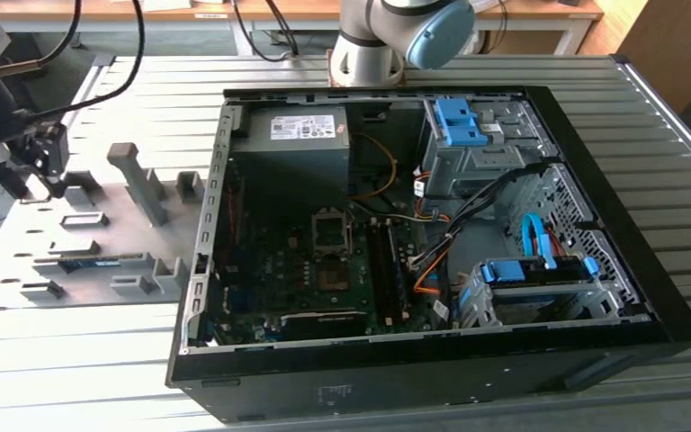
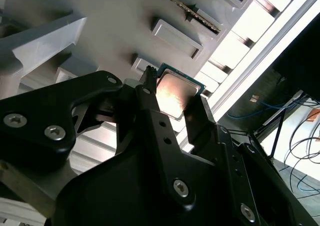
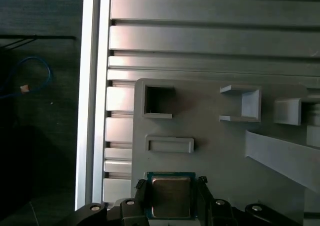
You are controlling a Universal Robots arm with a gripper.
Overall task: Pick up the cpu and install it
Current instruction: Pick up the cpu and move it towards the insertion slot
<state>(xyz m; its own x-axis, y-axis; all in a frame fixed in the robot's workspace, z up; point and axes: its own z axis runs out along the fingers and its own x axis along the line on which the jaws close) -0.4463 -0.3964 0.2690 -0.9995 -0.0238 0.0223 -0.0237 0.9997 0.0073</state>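
The black two-fingered gripper has its jaws drawn in to the width of the cpu, a small flat square chip with a dull silver face and a thin green border. One black finger lies against each of two opposite edges, so the chip looks clamped between them. In both wrist views it lies level and centred in the grip. It has cleared its seat.

The step in hand appears to be the pick-up. Done well, it needs even pressure on the two edges only, a flat chip face, and a straight rise with no tilt or twist that could catch a corner.

Just under the chip lies the pale grey fixture plate with its raised rectangular pockets and brackets, resting on the ribbed aluminium table. In the exterior view the gripper hangs over that plate at the exterior view's left. Well apart lies the open black computer case, its metal-framed rectangular socket on the green motherboard.
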